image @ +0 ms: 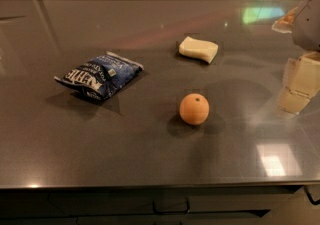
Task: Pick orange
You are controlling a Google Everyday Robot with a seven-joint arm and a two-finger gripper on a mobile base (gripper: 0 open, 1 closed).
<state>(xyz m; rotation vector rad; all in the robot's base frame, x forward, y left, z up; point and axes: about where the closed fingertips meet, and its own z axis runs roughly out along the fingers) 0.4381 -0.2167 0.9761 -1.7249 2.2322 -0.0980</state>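
The orange [194,109] is a small round fruit with a dark stem dot. It sits alone on the dark grey countertop [125,144], right of centre. My gripper [299,81] hangs at the right edge of the view, above the counter and well to the right of the orange, not touching it. Its pale finger [294,100] points downward. Nothing is held in it as far as I can see.
A blue snack bag [98,75] lies left of the orange. A pale yellow sponge-like block [199,49] lies behind the orange. The counter's front edge [150,186] runs across the bottom, with dark cabinets below.
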